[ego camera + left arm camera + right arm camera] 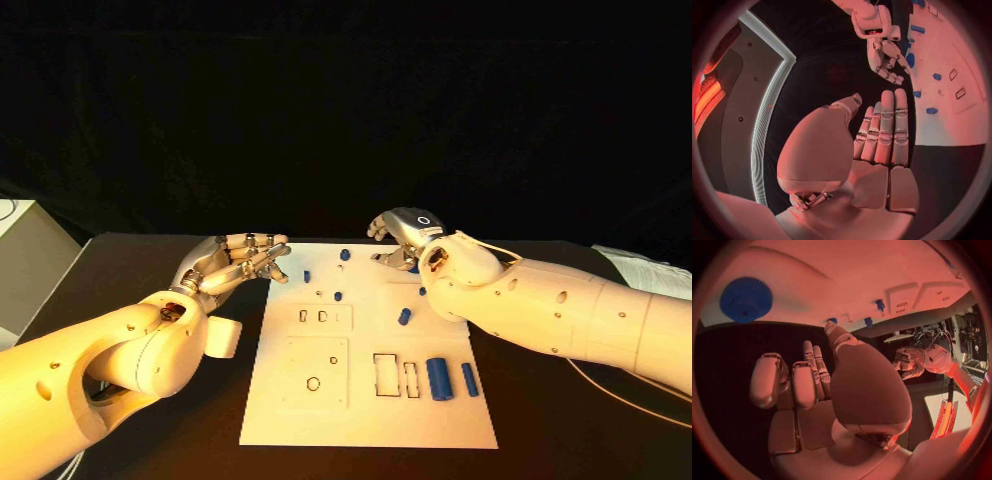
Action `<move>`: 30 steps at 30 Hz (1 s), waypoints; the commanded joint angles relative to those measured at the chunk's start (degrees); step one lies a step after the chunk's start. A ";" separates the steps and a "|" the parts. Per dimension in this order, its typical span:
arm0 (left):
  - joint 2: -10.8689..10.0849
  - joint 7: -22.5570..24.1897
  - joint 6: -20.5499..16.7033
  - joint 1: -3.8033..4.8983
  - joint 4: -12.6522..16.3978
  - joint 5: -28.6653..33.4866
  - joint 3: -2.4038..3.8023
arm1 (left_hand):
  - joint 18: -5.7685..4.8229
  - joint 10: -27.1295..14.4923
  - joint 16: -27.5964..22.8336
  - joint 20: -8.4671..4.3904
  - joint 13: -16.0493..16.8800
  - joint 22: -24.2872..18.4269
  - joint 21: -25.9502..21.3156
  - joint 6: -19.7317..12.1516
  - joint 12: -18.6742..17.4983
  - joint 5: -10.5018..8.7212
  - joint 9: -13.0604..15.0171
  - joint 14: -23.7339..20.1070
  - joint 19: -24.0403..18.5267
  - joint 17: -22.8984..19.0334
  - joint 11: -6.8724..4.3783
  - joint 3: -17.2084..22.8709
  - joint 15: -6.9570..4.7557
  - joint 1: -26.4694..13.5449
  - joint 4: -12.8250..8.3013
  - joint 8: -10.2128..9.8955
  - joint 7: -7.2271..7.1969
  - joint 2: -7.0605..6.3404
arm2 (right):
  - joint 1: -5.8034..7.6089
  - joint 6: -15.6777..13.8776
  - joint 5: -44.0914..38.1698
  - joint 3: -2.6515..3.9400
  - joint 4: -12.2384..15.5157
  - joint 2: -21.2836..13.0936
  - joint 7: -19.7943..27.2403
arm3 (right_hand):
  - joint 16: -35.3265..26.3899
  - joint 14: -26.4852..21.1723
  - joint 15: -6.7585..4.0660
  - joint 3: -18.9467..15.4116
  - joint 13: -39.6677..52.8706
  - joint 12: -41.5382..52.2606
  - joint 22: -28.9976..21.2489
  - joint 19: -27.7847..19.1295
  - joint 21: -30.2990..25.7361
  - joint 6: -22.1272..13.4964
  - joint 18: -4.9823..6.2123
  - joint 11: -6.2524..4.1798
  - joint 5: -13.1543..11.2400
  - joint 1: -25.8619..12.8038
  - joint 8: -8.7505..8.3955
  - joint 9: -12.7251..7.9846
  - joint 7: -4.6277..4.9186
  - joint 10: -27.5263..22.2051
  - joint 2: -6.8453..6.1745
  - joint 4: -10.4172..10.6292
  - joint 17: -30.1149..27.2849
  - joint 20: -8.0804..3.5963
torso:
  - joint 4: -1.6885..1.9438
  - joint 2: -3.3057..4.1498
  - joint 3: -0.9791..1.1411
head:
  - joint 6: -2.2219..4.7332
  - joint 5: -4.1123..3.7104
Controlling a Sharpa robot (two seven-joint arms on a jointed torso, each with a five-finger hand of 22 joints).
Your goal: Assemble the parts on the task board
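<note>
Fingers (257, 252) of both hands spread, holding nothing.

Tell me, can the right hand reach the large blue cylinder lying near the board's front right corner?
Probably yes. The large blue cylinder lies uncovered on the task board, but the right hand hovers at the far edge, so the arm must pull back.

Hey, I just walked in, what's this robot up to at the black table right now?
It is set up to assemble small blue parts on the white task board. Neither hand holds a part. The left hand hovers at the board's far left corner with its fingers apart. The right hand is over the board's far edge, next to a blue gear-like part. Several small blue pieces lie across the board, and two blue cylinders lie side by side near its right edge.
</note>
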 commanded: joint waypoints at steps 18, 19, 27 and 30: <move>0.71 0.95 2.38 -0.01 -1.72 -0.20 0.04 | 0.14 0.19 0.44 -0.09 -0.04 0.14 0.26 0.36 -0.28 0.00 0.08 -0.40 -0.45 0.09 -0.02 0.45 -0.12 -0.56 -0.01 0.32 -0.04 -0.15 | 1.98 10.31 17.56 0.52 1.66 -8.61 -0.40 | 8.85 4.75 -1.27 -1.18 78.49 80.61 18.36 5.55 13.35 0.53 -3.16 -1.61 5.33 -0.69 -0.23 1.27 -0.26 25.52 -2.62 4.55 20.81 -1.24 | -1.08 -0.86 0.77 | -0.40 -0.40; 0.72 0.95 2.40 -0.01 -1.74 -0.21 0.04 | 0.14 0.19 0.44 -0.09 -0.04 0.14 0.26 0.36 -0.28 0.00 0.08 -0.40 -0.45 0.09 -0.02 0.45 -0.12 -0.56 -0.01 0.32 -0.04 -0.15 | 1.99 10.79 17.47 0.51 1.32 -8.41 -0.68 | 9.06 4.87 -1.18 -1.35 79.09 81.19 18.86 5.70 13.72 0.46 -3.27 -1.53 5.26 -0.78 -0.17 1.31 -0.20 25.97 -2.62 4.62 21.49 -1.16 | -1.08 -0.85 0.75 | -0.44 -0.40; 0.85 0.88 2.53 -0.01 -1.84 -0.34 0.04 | 0.14 0.19 0.44 -0.09 -0.04 0.14 0.26 0.36 -0.28 0.00 0.08 -0.40 -0.45 0.09 -0.02 0.45 -0.12 -0.56 -0.01 0.32 -0.04 -0.15 | 1.79 12.24 16.28 0.34 -0.88 -6.46 -2.18 | 10.53 5.94 -0.63 -2.50 81.69 83.66 23.34 7.26 17.03 -0.03 -4.30 -1.07 4.83 -1.04 0.18 1.49 0.16 28.23 -2.23 4.85 26.99 -0.59 | -0.97 -0.72 0.69 | -0.72 -0.44; 0.94 0.77 2.50 -0.01 -1.89 -0.59 0.03 | 0.14 0.19 0.44 -0.09 -0.04 0.14 0.26 0.36 -0.28 0.00 0.08 -0.40 -0.45 0.09 -0.02 0.45 -0.12 -0.56 -0.01 0.32 -0.04 -0.15 | 1.66 12.61 15.94 0.24 -1.58 -5.77 -2.52 | 10.57 5.98 -0.57 -2.68 81.69 83.66 23.74 7.41 17.32 -0.08 -4.39 -1.02 4.81 -1.09 0.22 1.51 0.20 28.23 -2.18 4.88 27.16 -0.53 | -0.81 -0.60 0.74 | -0.71 -0.59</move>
